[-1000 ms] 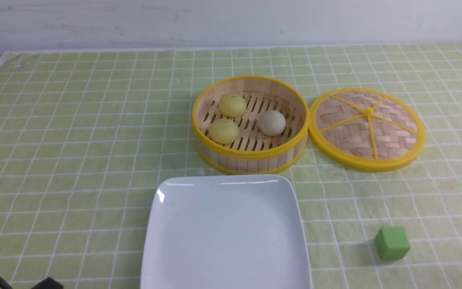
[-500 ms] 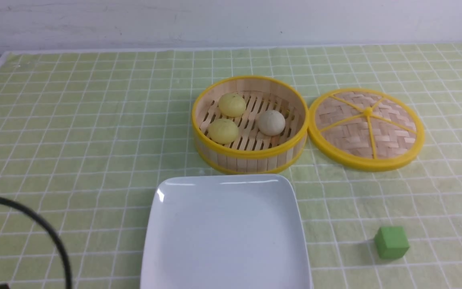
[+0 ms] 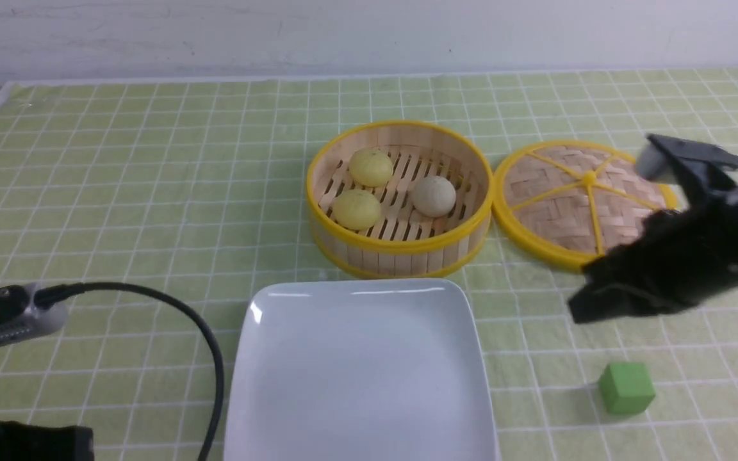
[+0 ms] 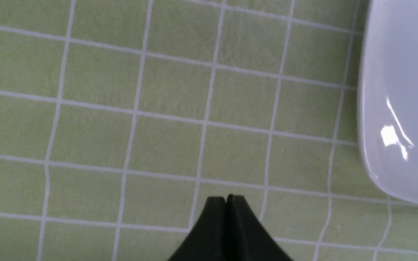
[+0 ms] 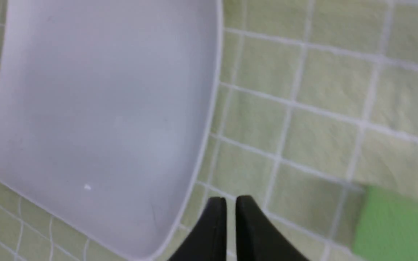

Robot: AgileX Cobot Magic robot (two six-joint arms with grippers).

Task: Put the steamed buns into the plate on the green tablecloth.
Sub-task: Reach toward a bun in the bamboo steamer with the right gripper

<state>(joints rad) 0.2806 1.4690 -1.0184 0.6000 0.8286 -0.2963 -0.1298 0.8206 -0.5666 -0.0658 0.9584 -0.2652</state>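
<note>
Three steamed buns lie in the round bamboo steamer [image 3: 400, 246]: two pale yellow ones [image 3: 371, 166] [image 3: 356, 209] and a greyish-beige one [image 3: 434, 195]. The white square plate [image 3: 359, 384] lies on the green tablecloth [image 3: 119, 192] just in front of the steamer and holds nothing. My right gripper [image 5: 230, 199] hovers over the cloth between the plate's right rim [image 5: 209, 119] and the green cube, fingers almost together and empty. In the front view its tip [image 3: 575, 312] is right of the plate. My left gripper [image 4: 226, 198] is shut and empty over the cloth left of the plate [image 4: 401, 90].
The woven steamer lid [image 3: 587, 205] lies flat to the right of the steamer, partly behind my right arm [image 3: 683, 256]. A small green cube [image 3: 626, 387] sits at the front right and shows in the right wrist view [image 5: 392, 226]. My left arm and its cable [image 3: 202, 333] are at the front left.
My right arm has come into view from the right, over the lid's near edge. My left arm has risen into view at the lower left. Buns, plate and cube have not moved.
</note>
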